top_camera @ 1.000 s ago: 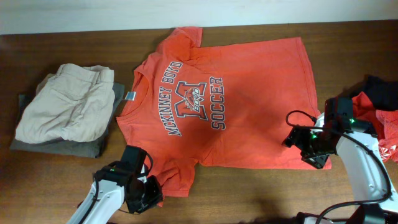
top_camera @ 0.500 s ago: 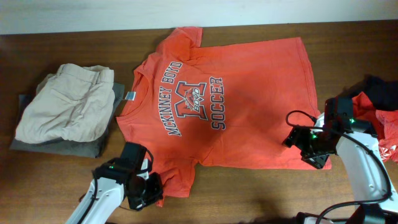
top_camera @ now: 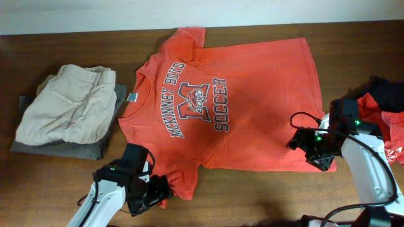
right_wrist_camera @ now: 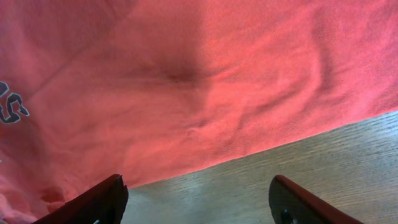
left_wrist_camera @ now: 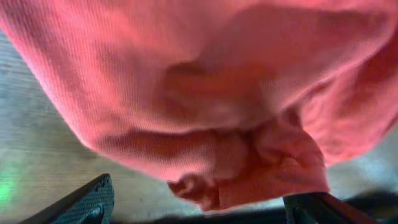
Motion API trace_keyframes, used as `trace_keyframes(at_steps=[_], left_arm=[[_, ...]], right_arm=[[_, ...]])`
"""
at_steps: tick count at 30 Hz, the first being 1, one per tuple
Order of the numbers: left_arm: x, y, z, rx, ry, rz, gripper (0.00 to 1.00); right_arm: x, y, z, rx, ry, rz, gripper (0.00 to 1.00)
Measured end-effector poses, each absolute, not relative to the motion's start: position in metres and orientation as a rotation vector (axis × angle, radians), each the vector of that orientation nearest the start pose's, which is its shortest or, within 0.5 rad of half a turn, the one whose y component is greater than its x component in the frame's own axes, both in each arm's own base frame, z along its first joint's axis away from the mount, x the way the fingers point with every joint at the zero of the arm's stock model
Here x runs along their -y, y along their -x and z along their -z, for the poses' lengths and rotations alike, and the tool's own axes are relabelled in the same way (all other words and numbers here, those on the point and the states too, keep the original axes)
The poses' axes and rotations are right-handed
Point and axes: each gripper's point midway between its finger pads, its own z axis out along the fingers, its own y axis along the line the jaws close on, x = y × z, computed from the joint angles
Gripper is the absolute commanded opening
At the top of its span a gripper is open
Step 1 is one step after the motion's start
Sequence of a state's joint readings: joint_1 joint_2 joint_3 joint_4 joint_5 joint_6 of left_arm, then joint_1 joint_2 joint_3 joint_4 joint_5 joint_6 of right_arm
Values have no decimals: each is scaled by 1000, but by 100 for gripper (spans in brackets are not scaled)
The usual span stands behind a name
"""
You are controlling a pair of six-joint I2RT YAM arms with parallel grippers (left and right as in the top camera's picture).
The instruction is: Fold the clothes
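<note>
The orange-red T-shirt (top_camera: 214,107) lies flat and face up on the table, its collar to the left, with navy and white print. My left gripper (top_camera: 163,188) sits at the shirt's near sleeve. In the left wrist view its jaws stand wide apart around the bunched sleeve end (left_wrist_camera: 249,162), so the left gripper (left_wrist_camera: 199,208) is open. My right gripper (top_camera: 310,151) hovers at the near right corner of the hem. It is open over bare wood, right gripper (right_wrist_camera: 196,199), with the hem (right_wrist_camera: 186,81) just beyond its fingertips. A red shirt (top_camera: 379,110) and a black garment (top_camera: 386,90) lie crumpled at the right edge.
Folded beige trousers (top_camera: 66,104) rest on a dark grey garment (top_camera: 60,150) at the left. A pale wall runs along the table's far edge (top_camera: 95,34). The right arm's cable loops over the hem (top_camera: 302,116).
My left gripper has stayed at the sleeve, closed briefly, and its jaws now stand open. The right arm and the shirt body have not moved.
</note>
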State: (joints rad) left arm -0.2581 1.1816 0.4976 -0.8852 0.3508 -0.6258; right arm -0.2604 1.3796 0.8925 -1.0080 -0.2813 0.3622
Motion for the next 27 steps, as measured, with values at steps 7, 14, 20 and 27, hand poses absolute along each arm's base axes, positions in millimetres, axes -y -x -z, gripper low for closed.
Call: trace_keyframes(at_steps=[7, 14, 20, 27], left_arm=[[93, -123, -2, -3181, 678, 514, 58], [93, -125, 2, -3161, 698, 513, 12], [92, -126, 2, -3163, 660, 511, 0], [106, -143, -43, -3161, 478, 614, 0]], right_arm=[[14, -237, -73, -2910, -912, -437, 78], [14, -237, -73, -2910, -912, -437, 78], [14, -237, -73, -2910, -913, -436, 78], [14, -237, -72, -2910, -912, -433, 77]])
